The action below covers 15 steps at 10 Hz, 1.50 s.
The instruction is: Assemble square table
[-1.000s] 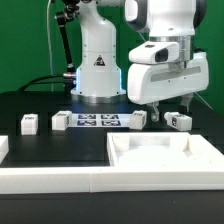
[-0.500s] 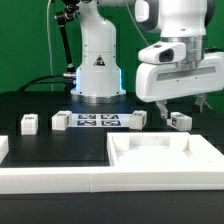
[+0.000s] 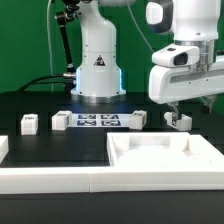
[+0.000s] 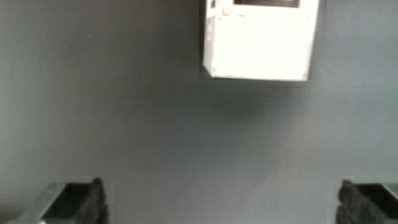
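Observation:
The white square tabletop (image 3: 165,155) lies with its raised rim up near the front, on the exterior view's right. Small white tagged legs rest on the black table: one (image 3: 29,123) at the left, one (image 3: 61,119) and one (image 3: 137,118) at the two ends of the marker board, and one (image 3: 178,121) at the right. My gripper (image 3: 192,108) hangs just above that right leg. In the wrist view the leg (image 4: 260,40) lies ahead of the gripper (image 4: 222,205), whose dark fingers (image 4: 71,203) stand wide open with only bare table between them.
The marker board (image 3: 98,120) lies in front of the robot's white base (image 3: 95,70). A long white border rail (image 3: 55,180) runs along the front edge, joining the tabletop's near side. Cables (image 3: 40,80) trail behind at the left.
The gripper has travelled toward the exterior view's right and now hangs over the rightmost leg. Its jaws stayed open. No part has moved.

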Each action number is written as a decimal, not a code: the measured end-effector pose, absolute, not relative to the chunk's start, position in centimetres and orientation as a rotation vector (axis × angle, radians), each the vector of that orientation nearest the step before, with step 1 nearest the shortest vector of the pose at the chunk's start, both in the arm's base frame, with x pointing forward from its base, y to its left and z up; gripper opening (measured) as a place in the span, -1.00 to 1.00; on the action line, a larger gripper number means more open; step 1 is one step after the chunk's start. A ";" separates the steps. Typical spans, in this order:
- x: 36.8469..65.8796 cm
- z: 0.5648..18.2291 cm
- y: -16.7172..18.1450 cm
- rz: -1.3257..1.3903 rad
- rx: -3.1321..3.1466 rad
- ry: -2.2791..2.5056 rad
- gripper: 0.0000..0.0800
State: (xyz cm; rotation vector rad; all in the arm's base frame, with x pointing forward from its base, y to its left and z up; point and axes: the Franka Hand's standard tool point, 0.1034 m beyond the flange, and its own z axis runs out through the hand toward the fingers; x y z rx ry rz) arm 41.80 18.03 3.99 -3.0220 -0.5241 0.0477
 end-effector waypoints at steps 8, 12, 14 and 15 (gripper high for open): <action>40.1 4.0 18.2 0.714 -3.039 -0.437 0.62; 39.5 3.0 18.0 1.080 -2.954 -0.441 0.62; 38.7 2.4 18.0 1.297 -2.883 -0.444 0.62; 38.7 2.0 18.1 1.386 -2.846 -0.445 0.62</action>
